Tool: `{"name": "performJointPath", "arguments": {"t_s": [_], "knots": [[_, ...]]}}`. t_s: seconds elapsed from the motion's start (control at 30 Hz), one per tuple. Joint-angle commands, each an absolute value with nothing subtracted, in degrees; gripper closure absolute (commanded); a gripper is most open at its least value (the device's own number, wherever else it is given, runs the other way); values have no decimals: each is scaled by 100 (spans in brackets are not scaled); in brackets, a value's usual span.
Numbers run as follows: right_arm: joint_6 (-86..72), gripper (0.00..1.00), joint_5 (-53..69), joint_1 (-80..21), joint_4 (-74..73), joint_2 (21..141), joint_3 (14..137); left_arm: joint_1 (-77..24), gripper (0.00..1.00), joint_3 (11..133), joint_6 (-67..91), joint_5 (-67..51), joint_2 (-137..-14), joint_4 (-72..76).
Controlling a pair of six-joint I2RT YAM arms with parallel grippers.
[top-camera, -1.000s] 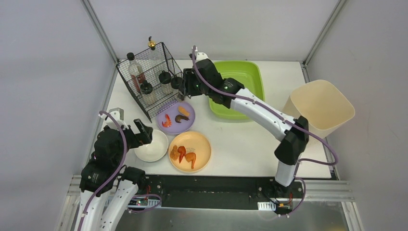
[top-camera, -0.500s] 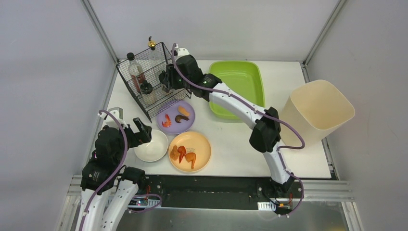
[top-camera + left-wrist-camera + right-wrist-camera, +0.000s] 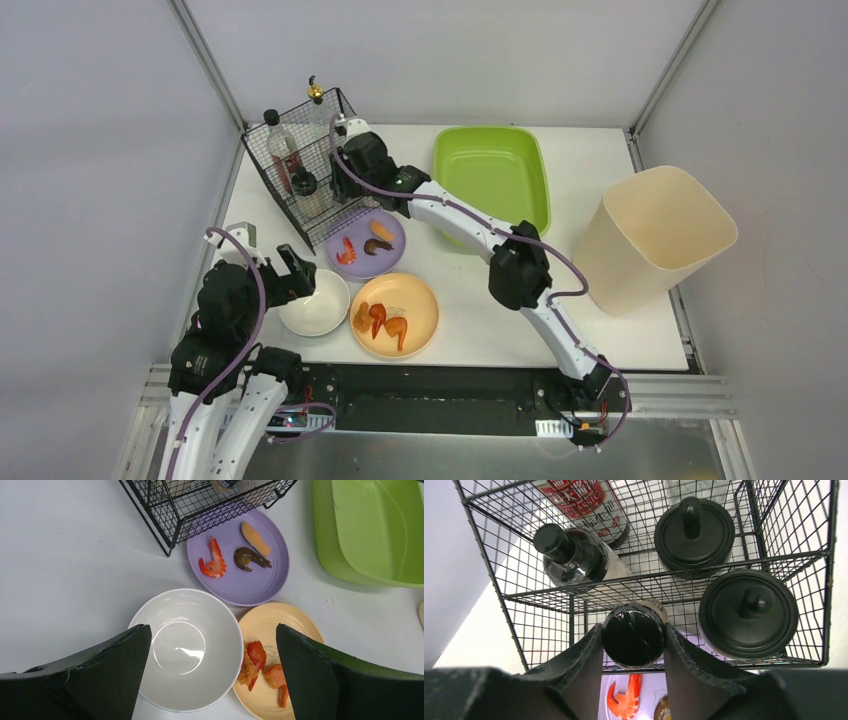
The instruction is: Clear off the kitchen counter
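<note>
Right end effector [image 3: 634, 645]: closed on a black-lidded jar [image 3: 634, 636], one finger against each side, at the near rim of the wire basket [image 3: 664, 580], in the lower centre of the wrist view. Whether the jar rests on anything cannot be told.
Left end effector [image 3: 212, 630]: open, fingers spread wide above the white bowl [image 3: 187, 650], at the lower left of the overhead frame.
Counter [image 3: 470, 345]: a white tabletop filling the middle of the overhead frame, with dishes, basket and tray standing on it.
Basket contents: a red-labelled bottle [image 3: 589, 502], a black-capped bottle [image 3: 574, 555], a small knobbed lid [image 3: 694, 530] and a large knobbed lid [image 3: 749, 612].
Purple plate [image 3: 240, 560]: just below the basket, carrying a red shrimp, a dark prawn and an orange slice.
Orange plate [image 3: 270, 660]: beside the bowl, lower centre, holding red and orange food pieces.
Green tray [image 3: 490, 175]: upper centre of the overhead frame.
Cream bin [image 3: 660, 235]: at the right edge.
</note>
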State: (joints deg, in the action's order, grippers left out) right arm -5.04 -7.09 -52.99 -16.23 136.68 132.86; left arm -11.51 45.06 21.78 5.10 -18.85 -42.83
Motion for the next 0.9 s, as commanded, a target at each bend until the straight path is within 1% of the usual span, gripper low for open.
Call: {"name": "performJointPath", "arguments": {"t_s": [0.0, 0.27, 0.37, 0.43, 0.5, 0.6, 0.67, 0.77, 0.87], "knots": [[-243, 100, -958, -5349, -1262, 13724, 13598, -1047, 0, 4570, 2206, 425, -1981, -4255], [-138, 99, -1213, -5435, -1369, 13950, 13597, -984, 0, 4571, 2206, 401, -1993, -4254], [-128, 88, -1319, -5460, -1384, 13983, 13590, -989, 0, 4570, 2207, 396, -2000, -4254], [-127, 71, -1374, -5488, -1372, 13991, 13593, -984, 0, 4570, 2206, 397, -1998, -4254], [-115, 61, -1398, -5515, -1351, 13998, 13605, -978, 0, 4570, 2207, 396, -1986, -4256], [-89, 49, -1456, -5571, -1346, 14001, 13663, -980, 0, 4570, 2206, 403, -2001, -4254], [-59, 38, -1504, -5611, -1325, 13972, 13680, -976, 0, 4570, 2206, 404, -1995, -4253], [-44, 28, -1592, -5674, -1309, 13884, 13673, -976, 0, 4570, 2206, 404, -2003, -4254], [-44, 23, -1669, -5758, -1263, 13680, 13546, -976, 0, 4569, 2203, 413, -2006, -4254]]}}
